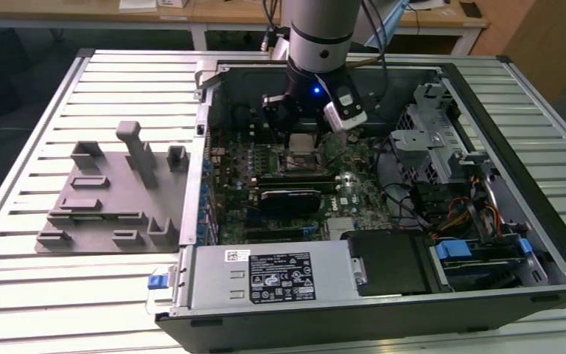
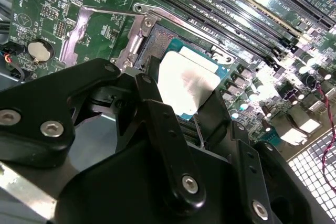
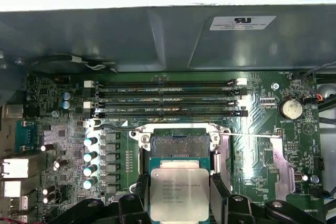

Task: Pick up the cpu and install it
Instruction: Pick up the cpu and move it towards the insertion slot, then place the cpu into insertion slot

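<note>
First wrist view: our gripper pinches the cpu by 2 edges near the open socket, so we reckon it's placement time, needing square alignment.

The exterior view looks steeply down from outside on the whole open case on a table. Both wrist views sit close over the motherboard, the first square-on, the second slanted, sharing the socket and cpu.
</note>
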Robot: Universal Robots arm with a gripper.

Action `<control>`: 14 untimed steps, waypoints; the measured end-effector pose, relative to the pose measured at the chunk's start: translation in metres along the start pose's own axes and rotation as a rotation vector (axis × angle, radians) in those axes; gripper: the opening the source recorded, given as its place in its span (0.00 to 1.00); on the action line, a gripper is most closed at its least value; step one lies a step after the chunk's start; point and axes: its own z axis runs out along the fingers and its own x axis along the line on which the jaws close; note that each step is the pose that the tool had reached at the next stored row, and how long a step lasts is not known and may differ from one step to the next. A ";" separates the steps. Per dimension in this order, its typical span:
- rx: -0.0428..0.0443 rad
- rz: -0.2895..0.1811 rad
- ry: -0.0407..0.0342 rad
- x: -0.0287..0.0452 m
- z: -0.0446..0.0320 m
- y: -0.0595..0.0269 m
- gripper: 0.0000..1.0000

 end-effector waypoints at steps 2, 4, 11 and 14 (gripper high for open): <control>0.0000 0.000 0.0000 0.0000 0.0000 0.0000 0.54; 0.0000 0.000 0.0000 0.0000 0.0001 0.0000 0.54; 0.0000 0.000 0.0000 0.0000 0.0002 0.0000 0.54; -0.0001 0.000 0.0000 0.0000 0.0002 0.0000 0.54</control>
